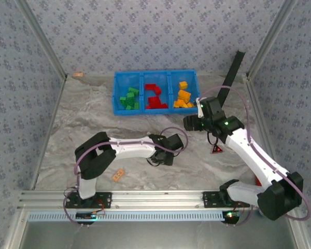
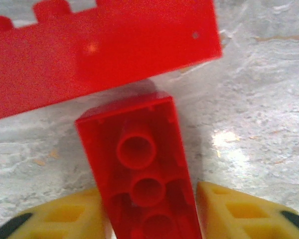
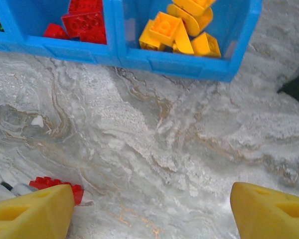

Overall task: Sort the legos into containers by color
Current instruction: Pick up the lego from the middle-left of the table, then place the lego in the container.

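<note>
Left hand (image 2: 148, 191) is closing on a red brick (image 2: 139, 164) along its long sides, underside up, just short of a second red brick (image 2: 89, 59) lying on the surface (image 2: 259, 124). Bin (image 1: 155, 111) stands well beyond. Sorted reds (image 1: 155, 99) lie in its middle section, the likely destination. Right hand (image 3: 152, 191) hangs wide and empty near the bin's yellow end.

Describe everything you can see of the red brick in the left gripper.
The red brick is glossy plastic, long and narrow, underside towards the camera: a hollow shell with three round tubes in a row. It sits lengthwise between the left gripper's yellow fingers, which close on both sides. Its far end points at a second red brick on the marbled table.
</note>
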Controlling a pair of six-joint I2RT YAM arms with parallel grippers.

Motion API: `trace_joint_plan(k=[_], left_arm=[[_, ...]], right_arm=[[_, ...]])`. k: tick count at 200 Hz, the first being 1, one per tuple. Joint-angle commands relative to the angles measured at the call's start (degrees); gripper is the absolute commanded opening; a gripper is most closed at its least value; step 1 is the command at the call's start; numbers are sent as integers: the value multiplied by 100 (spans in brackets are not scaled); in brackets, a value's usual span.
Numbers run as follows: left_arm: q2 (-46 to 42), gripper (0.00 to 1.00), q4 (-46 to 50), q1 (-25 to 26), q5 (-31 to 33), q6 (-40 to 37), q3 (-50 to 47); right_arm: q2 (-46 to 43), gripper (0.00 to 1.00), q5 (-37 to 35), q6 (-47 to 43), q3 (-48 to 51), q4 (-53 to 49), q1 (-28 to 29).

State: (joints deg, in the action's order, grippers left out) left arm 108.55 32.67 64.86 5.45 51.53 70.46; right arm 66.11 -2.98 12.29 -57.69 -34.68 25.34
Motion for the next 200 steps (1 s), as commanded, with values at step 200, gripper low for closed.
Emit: trace_joint_plan(k=[200], left_arm=[[1535,26,1033,-2640,416,-2794,5004]], right_arm=[[-1233,92,1020,2194,2467,1213,547]])
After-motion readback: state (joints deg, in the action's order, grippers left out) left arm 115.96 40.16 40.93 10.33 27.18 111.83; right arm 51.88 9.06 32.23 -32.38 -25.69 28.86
